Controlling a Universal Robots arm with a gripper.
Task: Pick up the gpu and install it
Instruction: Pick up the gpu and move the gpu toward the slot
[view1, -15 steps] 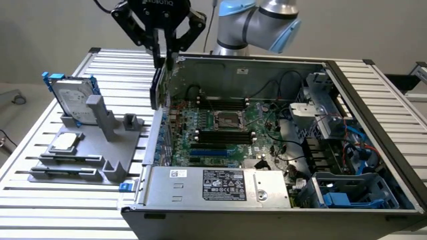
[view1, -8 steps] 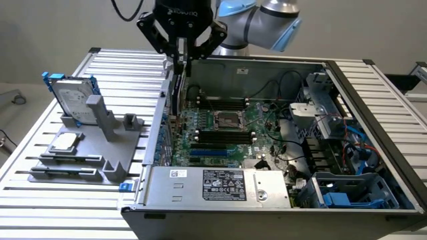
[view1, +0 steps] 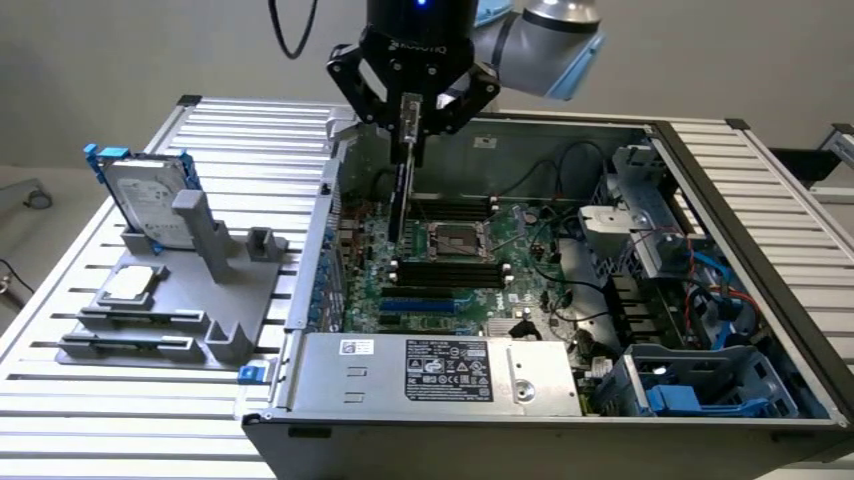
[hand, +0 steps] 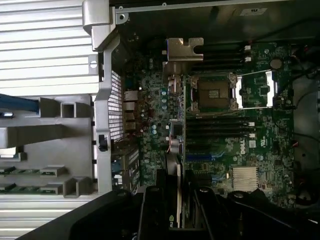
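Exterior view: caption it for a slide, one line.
End effector holds the gpu upright, edge-on, over the motherboard inside the open computer case.

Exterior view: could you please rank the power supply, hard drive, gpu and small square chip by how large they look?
1. power supply
2. hard drive
3. small square chip
Unranked: the gpu, seen edge-on as a thin strip, so its place against the hard drive is unsure.
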